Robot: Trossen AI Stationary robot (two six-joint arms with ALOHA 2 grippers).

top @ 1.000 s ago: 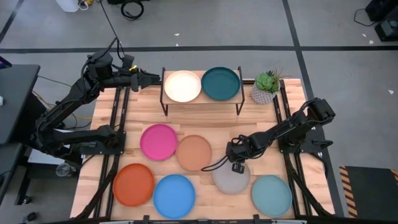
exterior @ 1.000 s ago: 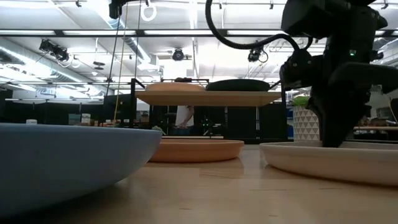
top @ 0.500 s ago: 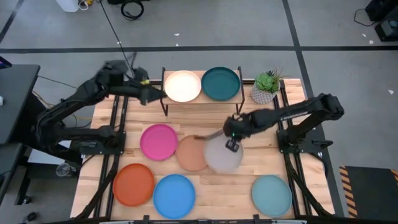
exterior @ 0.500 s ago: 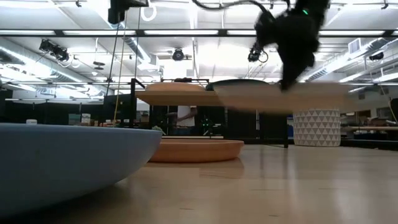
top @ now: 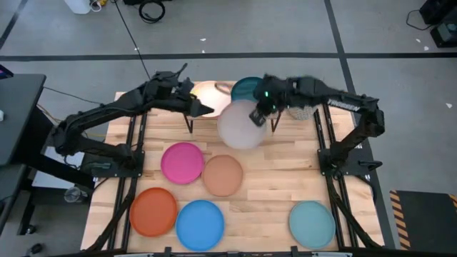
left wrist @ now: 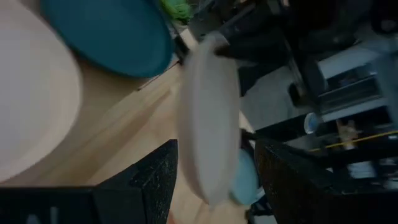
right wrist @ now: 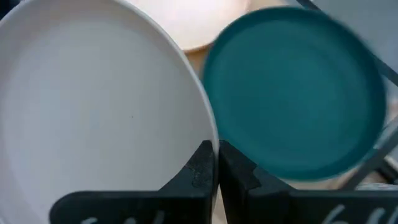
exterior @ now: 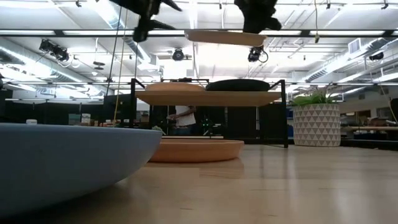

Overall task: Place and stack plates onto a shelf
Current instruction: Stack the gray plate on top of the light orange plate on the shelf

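Note:
My right gripper [top: 261,113] is shut on the pale grey plate [top: 241,126], holding it in the air just in front of the shelf [exterior: 205,98]. The cream plate [top: 206,91] and dark teal plate [top: 246,87] lie on the shelf top, partly hidden under the arms and the held plate. My left gripper [top: 206,108] is open beside the grey plate's left rim; in the left wrist view [left wrist: 216,149] the plate's edge [left wrist: 208,118] shows between its fingers. I cannot tell whether it touches the plate. My right gripper pinches the pale grey plate's rim [right wrist: 208,140] between its two shut fingers [right wrist: 199,168], on the plate's far right side. The fingers come from the table's right, slanting down. The plate is lifted clear, about level, higher than the shelf top [exterior: 224,37].
The pink [top: 182,162], tan [top: 223,175], orange [top: 153,211], blue [top: 200,225] and light teal [top: 312,223] plates lie on the slatted table. A potted plant [top: 303,100] stands right of the shelf. Bare wood shows at the table's middle right.
My right gripper has lifted the pale grey plate off the table's near right part and carried it up and toward the far edge, to the shelf's front. My left gripper has gone toward the table's right, toward the grey plate.

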